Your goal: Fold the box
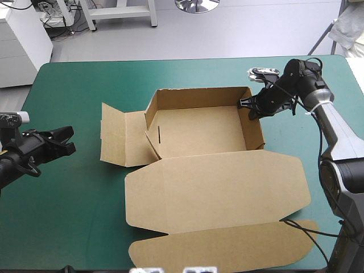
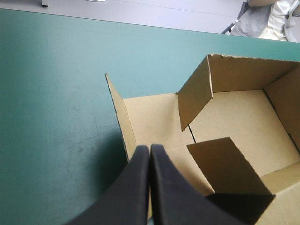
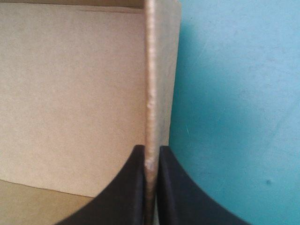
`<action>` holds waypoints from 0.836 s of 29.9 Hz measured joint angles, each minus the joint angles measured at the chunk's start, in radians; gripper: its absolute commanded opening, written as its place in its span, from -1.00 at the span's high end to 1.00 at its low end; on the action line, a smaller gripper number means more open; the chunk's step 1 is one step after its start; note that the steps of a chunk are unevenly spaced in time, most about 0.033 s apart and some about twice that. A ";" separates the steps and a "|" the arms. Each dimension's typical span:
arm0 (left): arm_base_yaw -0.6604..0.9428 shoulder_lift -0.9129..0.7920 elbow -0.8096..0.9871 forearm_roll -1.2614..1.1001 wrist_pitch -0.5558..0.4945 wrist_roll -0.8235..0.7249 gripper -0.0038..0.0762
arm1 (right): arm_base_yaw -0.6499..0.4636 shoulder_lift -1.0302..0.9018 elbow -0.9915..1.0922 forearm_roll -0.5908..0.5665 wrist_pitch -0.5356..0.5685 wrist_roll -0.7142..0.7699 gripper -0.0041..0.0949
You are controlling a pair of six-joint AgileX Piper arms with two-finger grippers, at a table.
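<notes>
The right gripper [image 3: 151, 150] clamps the box [image 1: 199, 133] by its right wall; the left gripper [image 2: 150, 148] is clenched, empty.

The brown box [image 1: 199, 133] sits centred on the table [image 1: 74, 199] as an open tray: walls upright at 12 and 3 o'clock, side flap [image 1: 116, 139] splayed toward 9, lid [image 1: 216, 190] flat toward 6.

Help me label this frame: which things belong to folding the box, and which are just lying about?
Job in hand:
box
right end effector, shut on a side wall
left end effector, shut, empty, short of the box

Lying about:
nothing loose; only the teal-green table cover
</notes>
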 measured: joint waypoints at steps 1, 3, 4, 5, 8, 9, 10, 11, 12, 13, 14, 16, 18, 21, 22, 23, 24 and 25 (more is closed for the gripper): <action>0.000 0.000 0.000 0.000 0.000 0.000 0.93 | 0.000 0.001 -0.001 0.000 0.000 -0.001 0.94; 0.000 0.001 0.000 0.000 -0.001 0.000 0.93 | 0.000 0.002 -0.004 0.003 0.002 -0.004 0.89; 0.000 0.001 0.000 0.000 -0.002 0.000 0.93 | 0.000 0.003 -0.004 0.004 0.002 -0.015 0.85; 0.000 0.001 0.000 0.000 -0.002 0.000 0.93 | 0.000 0.003 -0.004 0.005 0.003 -0.027 0.81; 0.000 0.001 0.000 0.000 -0.001 0.000 0.93 | 0.000 0.003 -0.004 0.014 0.003 -0.058 0.58; 0.000 0.001 0.000 0.000 0.001 0.000 0.93 | 0.000 0.004 -0.004 0.020 0.004 -0.068 0.48; 0.000 0.001 0.000 0.000 0.002 0.000 0.93 | 0.000 0.005 -0.004 0.025 0.007 -0.075 0.39; 0.000 0.001 0.000 0.000 0.004 0.000 0.93 | 0.000 0.005 -0.004 0.032 0.011 -0.080 0.26; 0.000 0.001 0.000 0.001 0.004 0.000 0.93 | 0.000 0.007 -0.004 0.038 0.018 -0.084 0.13; 0.000 0.001 0.000 0.002 0.004 0.000 0.93 | 0.000 0.009 -0.004 0.038 0.026 -0.087 0.01; 0.000 0.001 0.000 0.006 0.004 0.000 0.93 | 0.000 0.011 -0.004 0.038 0.030 -0.089 -0.13; 0.000 0.001 0.000 0.019 0.004 0.001 0.93 | 0.000 0.011 -0.004 0.038 0.037 -0.090 -0.39; 0.000 0.001 0.000 0.033 0.005 0.001 0.93 | 0.000 0.012 -0.015 0.037 0.042 -0.090 -0.51; 0.000 0.001 0.000 0.034 0.005 0.001 0.93 | 0.000 0.013 -0.069 0.028 0.045 -0.065 -0.49; 0.000 0.001 0.000 0.034 0.005 0.001 0.93 | 0.000 0.013 -0.094 0.026 0.045 -0.041 -0.49; 0.000 0.001 0.000 0.034 0.005 0.001 0.93 | 0.000 0.010 -0.117 0.027 0.045 -0.022 -0.49; 0.000 0.001 0.000 0.034 0.005 0.001 0.93 | 0.000 0.006 -0.133 0.027 0.045 -0.010 -0.49; 0.000 0.001 0.000 0.034 0.005 0.001 0.93 | 0.000 -0.003 -0.146 0.026 0.045 0.002 -0.49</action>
